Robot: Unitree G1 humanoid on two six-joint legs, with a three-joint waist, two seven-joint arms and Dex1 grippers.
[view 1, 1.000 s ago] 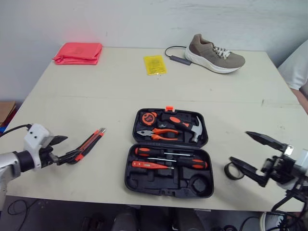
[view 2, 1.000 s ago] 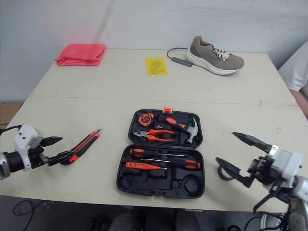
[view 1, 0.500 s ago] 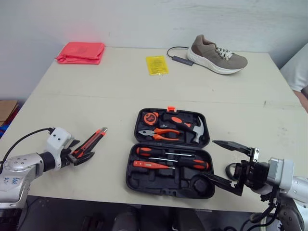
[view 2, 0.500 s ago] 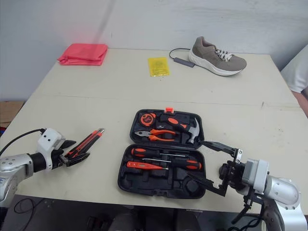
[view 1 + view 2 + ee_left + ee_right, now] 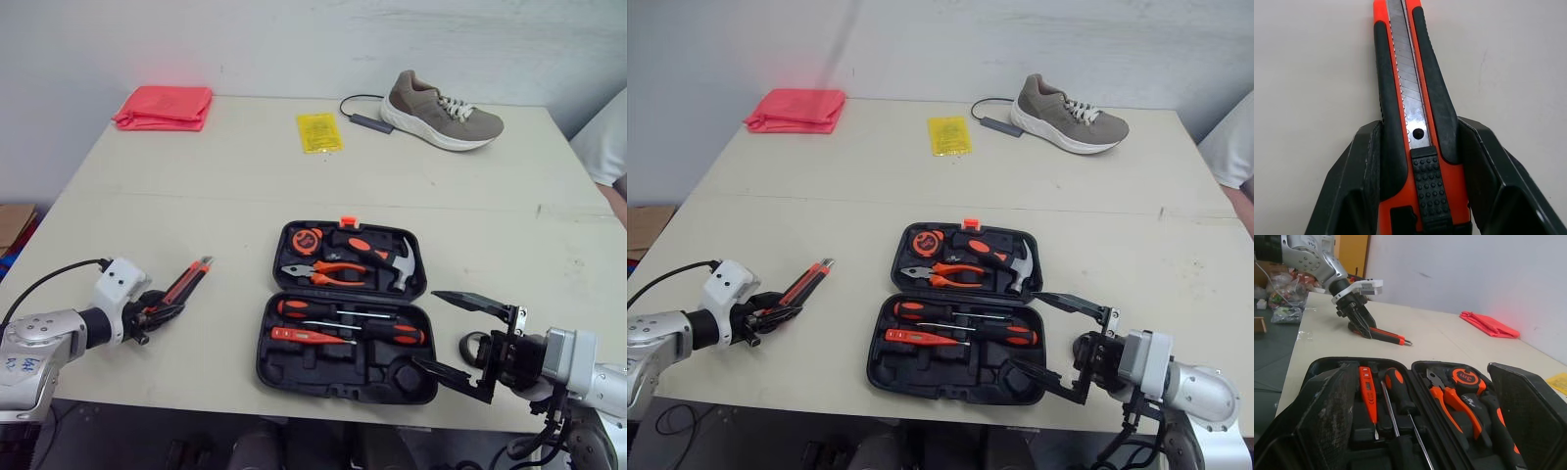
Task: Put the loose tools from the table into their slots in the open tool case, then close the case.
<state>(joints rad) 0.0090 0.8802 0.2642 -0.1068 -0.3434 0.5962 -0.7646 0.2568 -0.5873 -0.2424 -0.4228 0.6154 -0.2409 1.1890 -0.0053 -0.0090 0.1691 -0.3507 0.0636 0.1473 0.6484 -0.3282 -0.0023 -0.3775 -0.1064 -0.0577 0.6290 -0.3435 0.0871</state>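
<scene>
The open black tool case lies at the table's front middle, holding a tape measure, pliers, a hammer and screwdrivers; its front slots are empty. Left of it lies an orange and black utility knife, blade end pointing away. My left gripper is shut on the knife's rear end, one finger on each side of the handle. My right gripper stands open at the case's right edge, facing across the case. A black ring lies on the table just behind its fingers, partly hidden.
At the far side of the table are a tan shoe, a dark cable, a yellow packet and a folded red cloth. A person's white sleeve shows at the right edge.
My left gripper has closed onto the knife's rear end, and the knife has shifted slightly. My right gripper came in from the right to the case's edge and now holds still.
</scene>
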